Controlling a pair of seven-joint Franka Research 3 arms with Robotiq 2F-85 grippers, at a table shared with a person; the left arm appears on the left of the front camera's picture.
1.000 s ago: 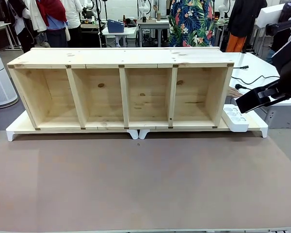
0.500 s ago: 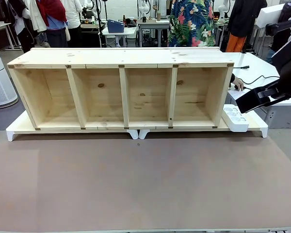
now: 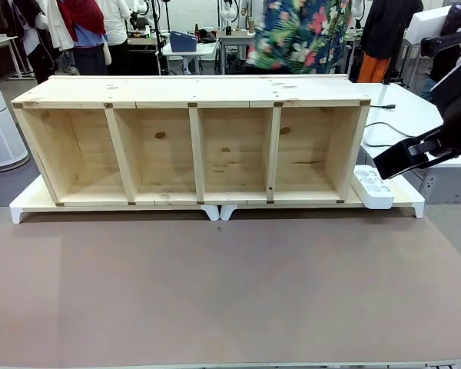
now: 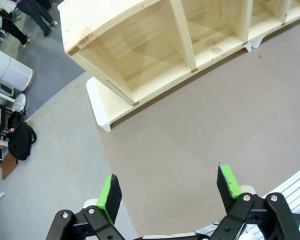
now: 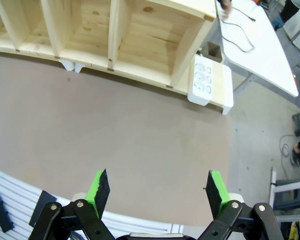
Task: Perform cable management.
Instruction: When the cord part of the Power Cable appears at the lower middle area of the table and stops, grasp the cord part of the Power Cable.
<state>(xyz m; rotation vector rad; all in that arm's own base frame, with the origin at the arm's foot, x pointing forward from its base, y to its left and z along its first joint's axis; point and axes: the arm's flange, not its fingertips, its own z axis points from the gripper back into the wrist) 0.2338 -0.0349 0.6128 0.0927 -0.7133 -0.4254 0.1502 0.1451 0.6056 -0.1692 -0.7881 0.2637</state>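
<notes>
Cable (image 3: 384, 124) seen on white table right of shelf (image 3: 192, 92), probably loose. Left gripper (image 4: 169, 183) and right gripper (image 5: 157, 184) held released, nothing grasped.

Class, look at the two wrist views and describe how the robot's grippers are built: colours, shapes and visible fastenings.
The left gripper and the right gripper look alike: two black fingers each, built from jointed linkage bars pinned with round silver bolts. Each fingertip carries a black pad on its inner face, with bright green behind it.
</notes>
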